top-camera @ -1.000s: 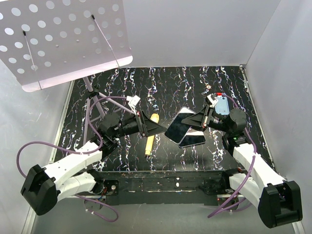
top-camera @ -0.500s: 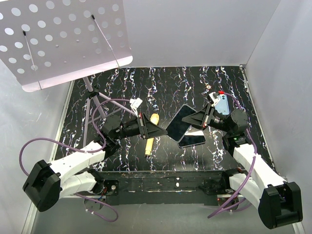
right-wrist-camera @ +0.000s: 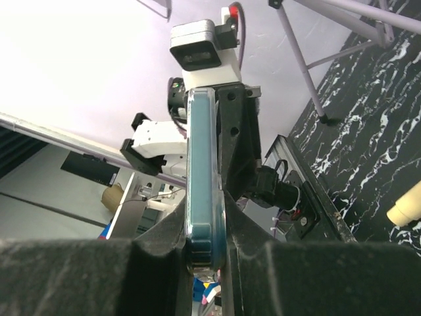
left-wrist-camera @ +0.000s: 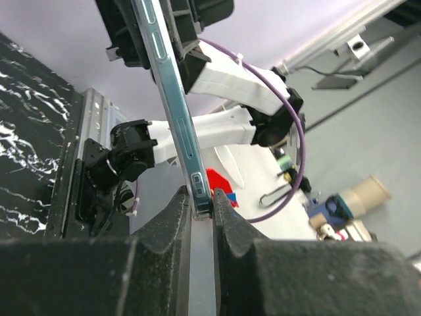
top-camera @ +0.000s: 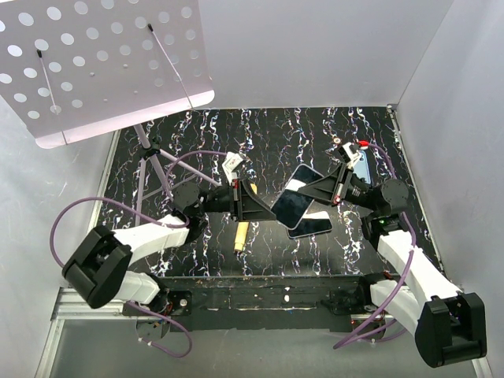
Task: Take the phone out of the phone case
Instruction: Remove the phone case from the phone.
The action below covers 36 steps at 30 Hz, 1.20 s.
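Just right of the yellow stick (top-camera: 242,230) that lies on the black marbled table (top-camera: 268,134), the phone (top-camera: 291,206) is held up in the air. It is clear of the surface and tilted, with its dark glass turned toward the overhead camera.

The left gripper (top-camera: 268,209) reaches to it from the stick's side. Its two fingers (left-wrist-camera: 168,227) are pressed tight on the phone's thin pale-blue edge with long side buttons. The right gripper (top-camera: 315,189) comes to the opposite end from farther right of the stick, and its fingers (right-wrist-camera: 247,230) are clamped on the thicker teal rim of the phone case (right-wrist-camera: 200,171). So both arms grip the same piece from two sides, and in the wrist views it stands on edge between the fingers.

Whether the phone has begun to leave the case, I cannot tell — the edges lie too close together.

Also right of the stick, lower than the held piece and partly under it, a second dark flat slab (top-camera: 313,227) rests on the table. Well to the left of the stick and behind it stands a white perforated board (top-camera: 102,63) on a thin tripod (top-camera: 153,161).
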Each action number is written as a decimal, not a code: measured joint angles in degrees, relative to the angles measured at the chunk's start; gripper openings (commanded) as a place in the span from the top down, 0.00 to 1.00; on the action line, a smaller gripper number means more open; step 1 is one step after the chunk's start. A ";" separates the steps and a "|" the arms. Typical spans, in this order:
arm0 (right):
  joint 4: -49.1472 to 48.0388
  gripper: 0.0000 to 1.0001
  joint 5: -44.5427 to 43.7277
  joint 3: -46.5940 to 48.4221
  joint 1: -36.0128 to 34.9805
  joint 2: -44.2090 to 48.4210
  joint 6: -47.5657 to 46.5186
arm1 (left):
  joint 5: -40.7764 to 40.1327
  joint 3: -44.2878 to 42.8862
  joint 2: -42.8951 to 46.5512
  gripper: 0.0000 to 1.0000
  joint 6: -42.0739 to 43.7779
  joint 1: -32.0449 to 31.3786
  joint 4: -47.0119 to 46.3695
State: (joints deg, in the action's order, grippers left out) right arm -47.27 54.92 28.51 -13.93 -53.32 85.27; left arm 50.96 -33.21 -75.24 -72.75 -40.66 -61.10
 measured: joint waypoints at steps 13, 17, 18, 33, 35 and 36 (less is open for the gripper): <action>-23.10 0.99 2.27 -0.02 0.35 -5.55 17.64 | 14.67 -10.84 -8.44 1.00 -2.58 -0.33 -13.25; -26.86 0.99 1.84 -0.02 -1.25 -8.79 21.00 | 17.20 -11.74 -8.28 1.00 -1.22 -0.33 -12.96; -27.30 0.99 1.62 -0.02 -1.62 -9.44 21.38 | 17.75 -11.74 -8.22 1.00 -0.46 -0.35 -12.85; -29.24 0.99 -3.06 -0.02 -3.45 -11.65 24.50 | 19.91 -13.90 -8.92 1.00 13.22 -1.27 -12.35; -29.18 0.99 -4.07 -0.02 -3.45 -11.65 24.48 | 19.12 -13.90 -8.41 1.00 17.09 -1.38 -9.51; -28.96 0.99 -4.79 -0.02 -3.41 -11.65 24.46 | 18.23 -13.90 -7.63 1.00 19.76 -1.51 -6.19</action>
State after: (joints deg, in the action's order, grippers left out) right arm -76.23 50.13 28.49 -17.34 -64.97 109.73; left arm 69.19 -47.11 -82.87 -52.99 -42.17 -67.29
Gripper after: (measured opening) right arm 0.222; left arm 0.099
